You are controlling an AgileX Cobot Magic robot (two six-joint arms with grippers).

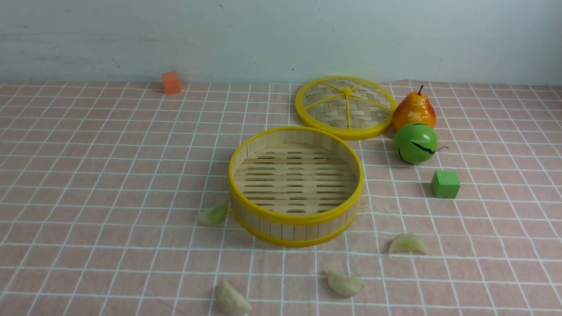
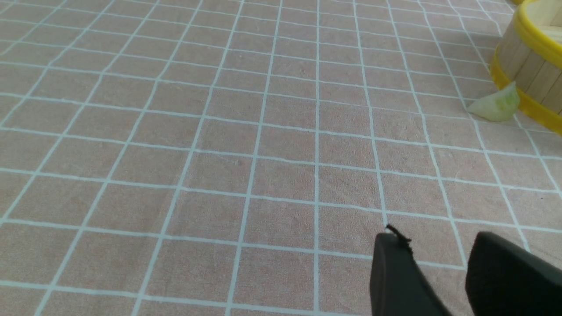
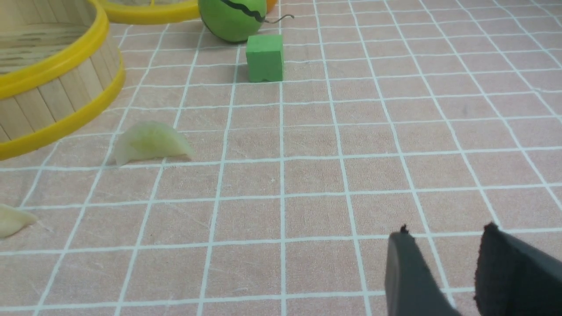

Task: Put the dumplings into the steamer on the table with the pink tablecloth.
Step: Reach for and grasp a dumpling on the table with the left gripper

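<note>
Front view first: the steamer sits in the middle of the pink tablecloth, and all four dumplings lie outside it on the cloth. One is tucked against its left base, one is off to the front right, and two are nearest the camera. Behind the steamer the woven lid lies flat, with a pear and a green round fruit just to its right. A green cube sits nearer, and an orange cube is far back on the left. Over to the left wrist view: the left gripper hangs low over bare cloth, its two dark fingers parted with only pink grid between them, holding nothing. The steamer's wall shows at the frame's edge, a dumpling resting right against its yellow bottom rim, well apart from the fingers. Now the right wrist view: the right gripper stands the same way, fingers spread, nothing between them. Ahead of it a dumpling lies near the steamer, another peeks in at the edge, and beyond come the green cube and the green fruit.
</note>
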